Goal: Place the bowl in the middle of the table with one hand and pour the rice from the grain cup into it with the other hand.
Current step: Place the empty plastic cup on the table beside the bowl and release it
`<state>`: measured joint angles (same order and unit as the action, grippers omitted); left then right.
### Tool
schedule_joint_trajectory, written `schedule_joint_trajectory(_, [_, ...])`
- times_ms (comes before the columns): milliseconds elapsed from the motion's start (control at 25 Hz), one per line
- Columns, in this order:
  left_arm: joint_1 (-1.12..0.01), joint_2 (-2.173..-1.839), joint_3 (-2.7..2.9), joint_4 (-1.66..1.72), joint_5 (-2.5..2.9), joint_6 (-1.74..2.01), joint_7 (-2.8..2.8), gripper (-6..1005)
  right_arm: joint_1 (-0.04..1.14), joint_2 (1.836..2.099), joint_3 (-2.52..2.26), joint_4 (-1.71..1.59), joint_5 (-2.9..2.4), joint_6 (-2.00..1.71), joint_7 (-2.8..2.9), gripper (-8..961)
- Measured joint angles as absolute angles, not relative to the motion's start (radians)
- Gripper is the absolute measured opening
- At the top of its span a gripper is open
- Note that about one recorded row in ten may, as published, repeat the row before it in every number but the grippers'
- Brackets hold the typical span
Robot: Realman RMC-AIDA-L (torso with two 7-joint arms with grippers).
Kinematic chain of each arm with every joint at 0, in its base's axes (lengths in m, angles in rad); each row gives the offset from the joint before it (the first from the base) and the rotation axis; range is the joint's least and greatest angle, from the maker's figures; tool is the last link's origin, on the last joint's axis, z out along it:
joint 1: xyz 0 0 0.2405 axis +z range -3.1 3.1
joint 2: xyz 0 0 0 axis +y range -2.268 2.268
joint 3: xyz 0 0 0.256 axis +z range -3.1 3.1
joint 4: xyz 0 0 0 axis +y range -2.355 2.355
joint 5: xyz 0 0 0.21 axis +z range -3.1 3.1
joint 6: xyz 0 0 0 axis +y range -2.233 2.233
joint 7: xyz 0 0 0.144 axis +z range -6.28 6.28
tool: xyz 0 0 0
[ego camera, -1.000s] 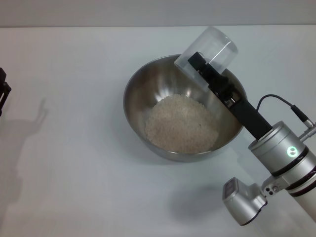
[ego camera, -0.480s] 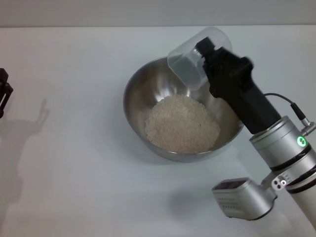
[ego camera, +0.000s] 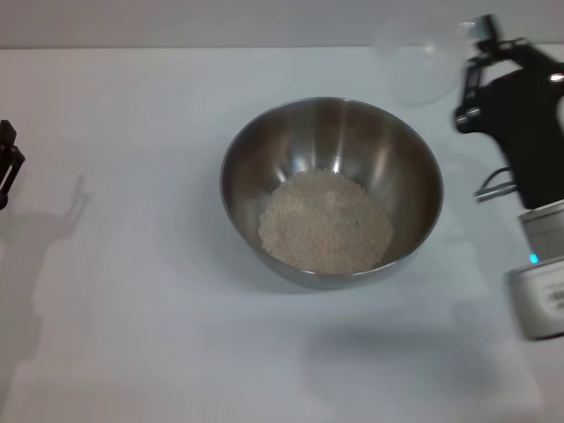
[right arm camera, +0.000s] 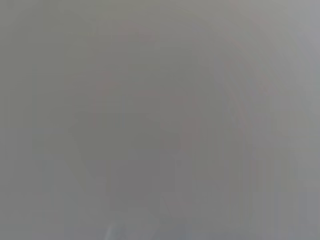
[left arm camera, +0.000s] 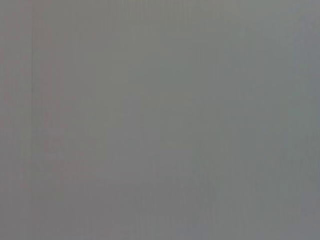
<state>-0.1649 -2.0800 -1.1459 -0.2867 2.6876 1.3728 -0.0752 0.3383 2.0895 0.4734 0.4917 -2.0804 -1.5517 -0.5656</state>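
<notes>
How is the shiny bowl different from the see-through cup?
The bowl is wide, shiny metal; the grain cup is much smaller, clear plastic. The bowl sits on the table; the cup is at the right tool, off past the bowl's rim. The bowl holds the rice; the cup looks empty. Both are round.

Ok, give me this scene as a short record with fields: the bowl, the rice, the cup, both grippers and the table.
bowl: large round stainless-steel mixing bowl, upright near the table's middle
rice: cream-coloured grains heaped in the bowl's bottom
cup: translucent plastic grain cup, past the bowl's far right rim, looks empty
right gripper: at the far right, beside the cup; grip unclear
left gripper: at the left edge, away from the bowl
table: plain white tabletop
</notes>
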Motion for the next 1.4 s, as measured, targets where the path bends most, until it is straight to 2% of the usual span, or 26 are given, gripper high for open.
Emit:
schedule_joint_trajectory(160, [-0.167,-2.08,-1.146,-0.287,2.687,1.37,-0.075,859,0.322,2.089,0.583,0.367,-2.08,-1.531,-0.166,35])
schedule_joint_trajectory(360, [-0.169,-2.08,-1.146,-0.287,2.688,1.368,-0.074,859,0.323,2.09,0.643,0.265,-2.074,-1.479,0.011,47])
schedule_joint_trajectory(1400, [-0.17,-2.08,-1.142,-0.287,2.688,1.368,-0.07,859,0.458,2.089,0.595,0.223,-2.024,-1.005,0.043,108])
